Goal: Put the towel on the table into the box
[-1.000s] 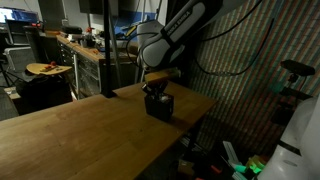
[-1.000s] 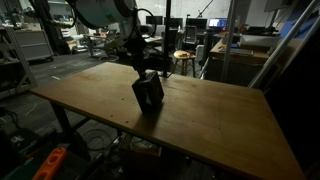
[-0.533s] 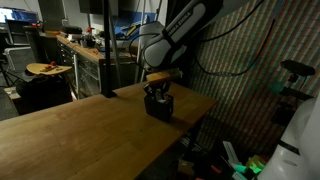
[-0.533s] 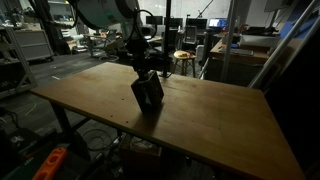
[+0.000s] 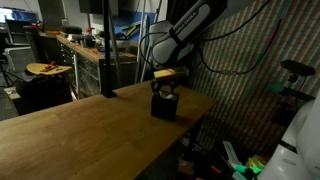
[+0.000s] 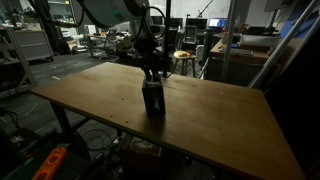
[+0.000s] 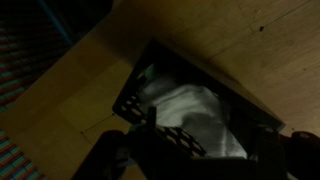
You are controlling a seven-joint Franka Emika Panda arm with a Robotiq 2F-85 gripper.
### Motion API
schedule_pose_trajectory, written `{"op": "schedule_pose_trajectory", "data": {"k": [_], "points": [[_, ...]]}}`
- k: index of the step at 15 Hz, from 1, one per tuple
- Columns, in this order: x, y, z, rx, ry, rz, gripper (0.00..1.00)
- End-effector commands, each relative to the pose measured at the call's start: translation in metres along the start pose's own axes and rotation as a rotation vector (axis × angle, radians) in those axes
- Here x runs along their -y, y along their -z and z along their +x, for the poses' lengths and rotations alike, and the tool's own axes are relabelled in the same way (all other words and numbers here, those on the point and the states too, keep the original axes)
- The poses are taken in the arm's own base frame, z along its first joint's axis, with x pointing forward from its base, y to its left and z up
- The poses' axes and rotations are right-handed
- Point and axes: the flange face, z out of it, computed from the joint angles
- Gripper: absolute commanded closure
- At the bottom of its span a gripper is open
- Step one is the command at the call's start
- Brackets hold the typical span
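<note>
A black box stands on the wooden table, near its far edge. In the wrist view a white towel lies crumpled inside the box, whose perforated wall frames it. My gripper hangs just above the box's opening, pointing down. In the wrist view the gripper shows as two dark fingers standing wide apart, open, at either side of the towel and holding nothing.
The table edge runs close beside the box. A black post rises at the table's back edge. Behind are a cluttered workbench and a stool.
The jaws have gone from shut to open, with the towel already in the box. The gripper and the box have shifted slightly sideways, and the box now stands straighter.
</note>
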Motion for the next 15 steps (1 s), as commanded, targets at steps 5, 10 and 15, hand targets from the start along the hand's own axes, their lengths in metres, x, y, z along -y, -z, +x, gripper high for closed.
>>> {"op": "schedule_pose_trajectory", "data": {"k": [5, 10, 15], "points": [[-0.011, 0.057, 0.006, -0.047, -0.083, 0.075, 0.64], [-0.010, 0.069, 0.006, -0.078, -0.090, 0.082, 1.00], [-0.008, 0.054, 0.007, -0.077, -0.087, 0.082, 0.97]]}}
